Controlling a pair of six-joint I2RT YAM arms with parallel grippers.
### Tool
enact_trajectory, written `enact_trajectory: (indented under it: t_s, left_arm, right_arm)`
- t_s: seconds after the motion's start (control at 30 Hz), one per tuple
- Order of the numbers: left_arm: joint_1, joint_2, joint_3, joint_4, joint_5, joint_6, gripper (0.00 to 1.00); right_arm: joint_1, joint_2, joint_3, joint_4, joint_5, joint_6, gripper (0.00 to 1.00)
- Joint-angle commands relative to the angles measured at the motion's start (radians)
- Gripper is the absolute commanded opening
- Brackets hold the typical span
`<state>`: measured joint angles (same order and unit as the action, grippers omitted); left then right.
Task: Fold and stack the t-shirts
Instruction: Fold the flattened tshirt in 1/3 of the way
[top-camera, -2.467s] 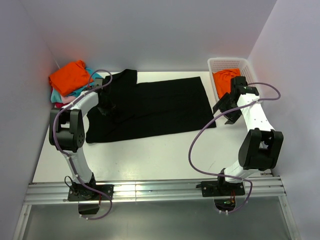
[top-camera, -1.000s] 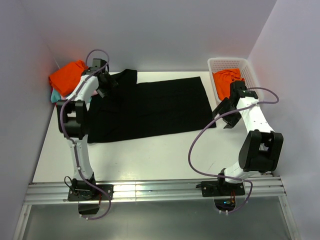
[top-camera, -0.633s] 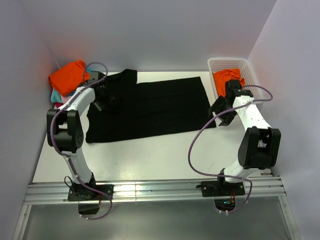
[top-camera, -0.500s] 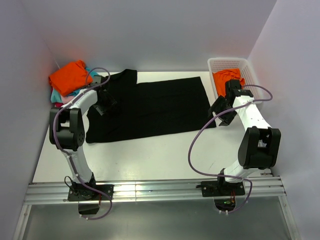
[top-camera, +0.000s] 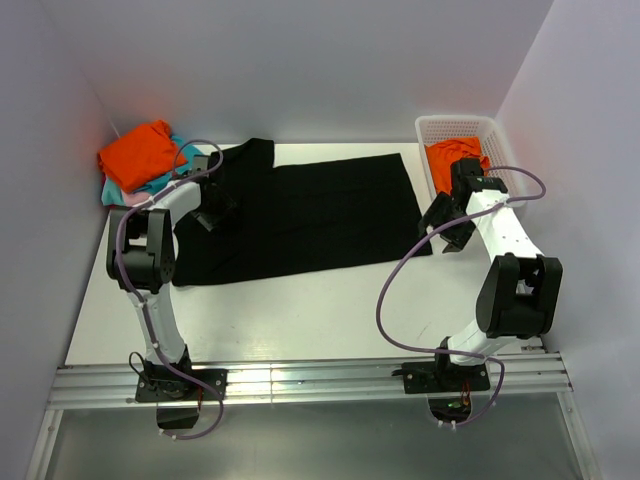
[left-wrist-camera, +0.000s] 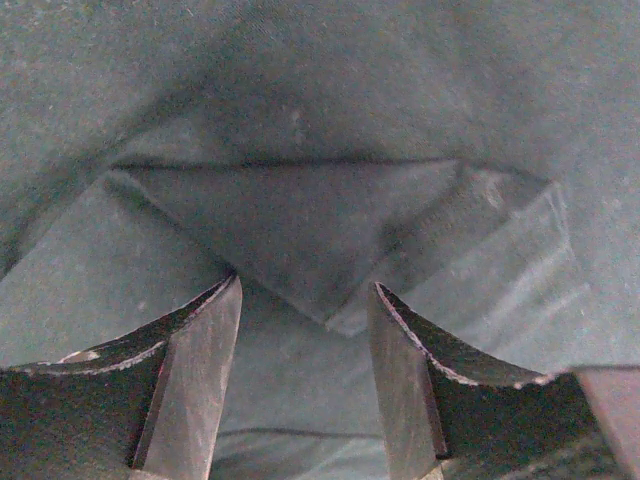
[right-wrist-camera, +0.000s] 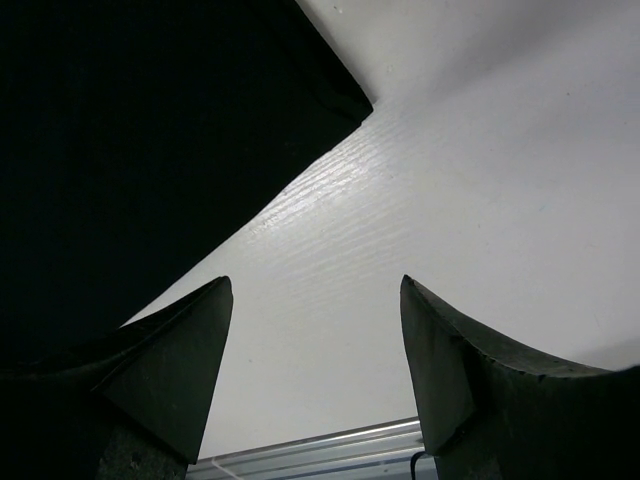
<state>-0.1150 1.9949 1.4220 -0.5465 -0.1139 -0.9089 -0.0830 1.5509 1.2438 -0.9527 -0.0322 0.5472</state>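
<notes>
The right tool (right-wrist-camera: 315, 282) has edged left to the near right corner of the large black cloth t-shirt (top-camera: 310, 215) spread on the white tabletop (top-camera: 300, 310); it and the left tool (left-wrist-camera: 305, 285), above a far-left crease, gape open, seemingly ready to pinch.

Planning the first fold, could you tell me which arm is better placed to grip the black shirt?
Probably left: the left gripper, open, is directly over a fold in the shirt. The right gripper, also open, is mostly over table beside the shirt's corner.
</notes>
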Motion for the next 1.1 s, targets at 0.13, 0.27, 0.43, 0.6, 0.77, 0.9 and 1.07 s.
enact_trajectory:
  t_s: [0.13,0.27,0.43,0.6,0.77,0.9,1.07]
  left_arm:
    - [-0.006,0.021,0.028,0.033,-0.047,-0.038,0.57]
    - [-0.006,0.024,0.04,0.033,-0.056,-0.041,0.55]
    - [-0.006,0.024,0.077,0.016,-0.079,-0.045,0.5]
    - [-0.006,0.038,0.12,0.007,-0.09,-0.045,0.4]
    - [-0.006,0.064,0.15,0.0,-0.093,-0.047,0.0]
    - [-0.005,0.064,0.167,0.007,-0.101,-0.051,0.0]
    - [0.018,0.076,0.215,-0.11,-0.17,-0.148,0.0]
  right_arm:
    - [0.003,0.023,0.059,-0.026,0.025,-0.021,0.75]
    - [0.003,0.035,0.063,-0.024,0.022,-0.021,0.74]
    - [0.003,0.04,0.057,-0.02,0.018,-0.018,0.74]
    - [0.003,0.041,0.049,-0.015,0.02,-0.018,0.74]
    - [0.003,0.041,0.054,-0.023,0.026,-0.021,0.73]
    - [0.003,0.041,0.057,-0.029,0.031,-0.021,0.73]
    - [0.003,0.037,0.055,-0.029,0.023,-0.015,0.73]
